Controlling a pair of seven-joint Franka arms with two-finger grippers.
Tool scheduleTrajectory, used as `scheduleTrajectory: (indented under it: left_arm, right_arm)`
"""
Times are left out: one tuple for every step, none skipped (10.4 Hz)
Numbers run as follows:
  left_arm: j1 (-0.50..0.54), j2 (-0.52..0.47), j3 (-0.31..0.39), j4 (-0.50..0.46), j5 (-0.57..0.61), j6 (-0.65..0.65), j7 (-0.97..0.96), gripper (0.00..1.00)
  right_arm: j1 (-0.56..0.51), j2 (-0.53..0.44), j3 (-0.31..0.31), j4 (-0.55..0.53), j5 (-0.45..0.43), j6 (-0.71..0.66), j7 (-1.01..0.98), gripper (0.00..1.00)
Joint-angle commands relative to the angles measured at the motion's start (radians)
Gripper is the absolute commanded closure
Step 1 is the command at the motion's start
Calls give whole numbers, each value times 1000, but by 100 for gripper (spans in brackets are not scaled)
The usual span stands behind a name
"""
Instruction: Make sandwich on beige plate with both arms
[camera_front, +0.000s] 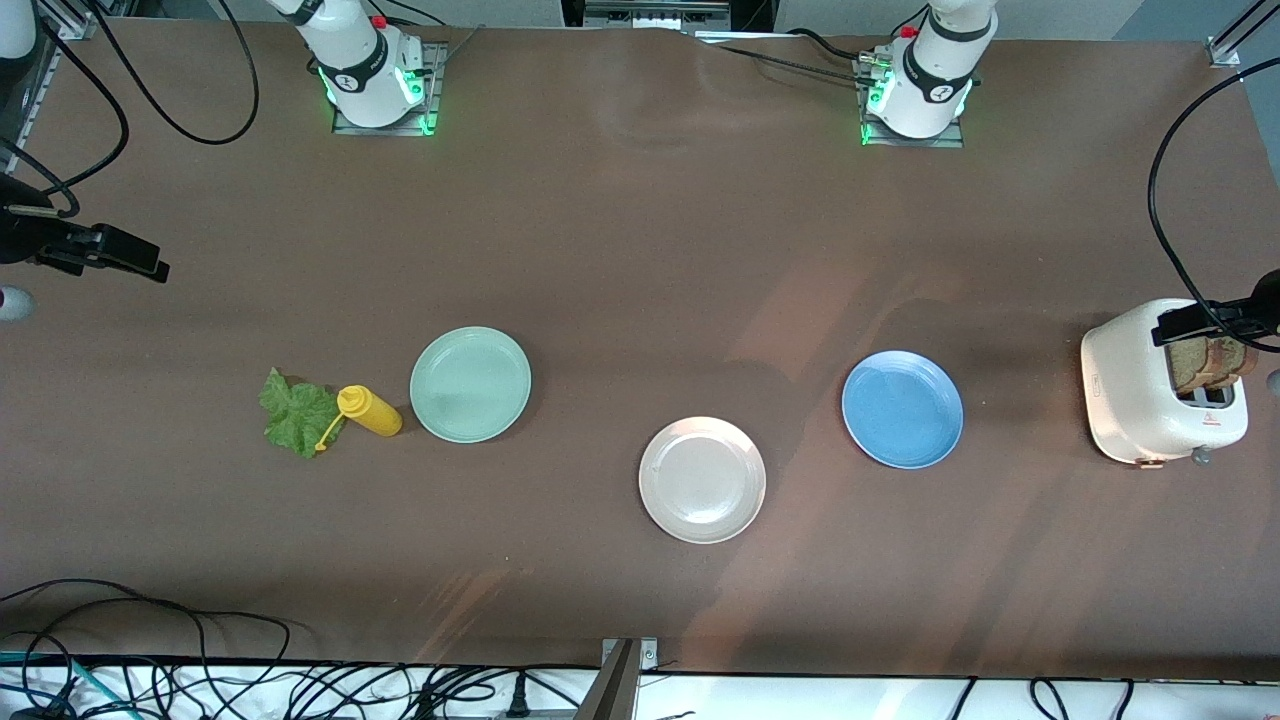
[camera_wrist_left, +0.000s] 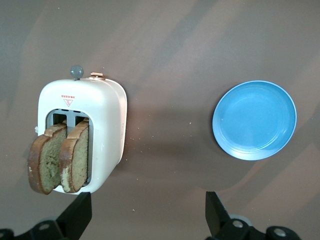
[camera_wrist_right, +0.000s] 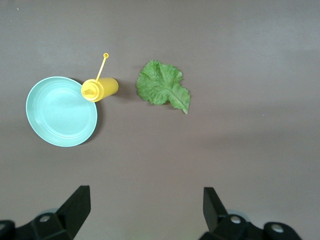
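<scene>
A brown table (camera_front: 640, 250) filled nearly the whole front view, with the two arm bases along its top edge. At the middle right edge of that frame stood a white toaster (camera_front: 1160, 395), the largest item on the table, with two slices of brown toast (camera_front: 1212, 362) sticking up out of its slots. Three plates lay across the middle of the frame: a mint-green plate (camera_front: 470, 384) left of centre, the beige plate (camera_front: 702, 480) lower and near the centre, bare, and a blue plate (camera_front: 902, 409) to its right. The left gripper (camera_wrist_left: 147, 212) hung in the air by the toaster end at the right edge of the frame, fingers spread wide apart, holding nothing. The right gripper (camera_wrist_right: 145, 210) hung at the left edge of the frame, its fingers likewise wide apart and empty. A crinkly green lettuce leaf (camera_front: 296, 412) lay flat at middle left, and a yellow squeeze bottle (camera_front: 368, 410) stood upright between the leaf and the mint-green plate.
</scene>
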Motion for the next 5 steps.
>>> scheduleTrajectory:
  left_arm:
    - [8,-14,4,-5,-31,-9,10,0]
    - [8,-14,4,-7,-31,-9,10,0]
    - [8,-14,4,-7,-31,-10,10,0]
    - [8,-14,4,-7,-31,-9,7,0]
    - [8,-14,4,-7,-31,-10,5,0]
  right_arm:
    - [-4,4,2,15,-8,-17,-5,0]
    - [-4,4,2,15,-8,-17,-5,0]
    - [-4,4,2,15,-8,-17,-5,0]
    - [-6,4,2,17,-8,-17,-5,0]
    - [-7,4,2,15,-8,-17,-6,0]
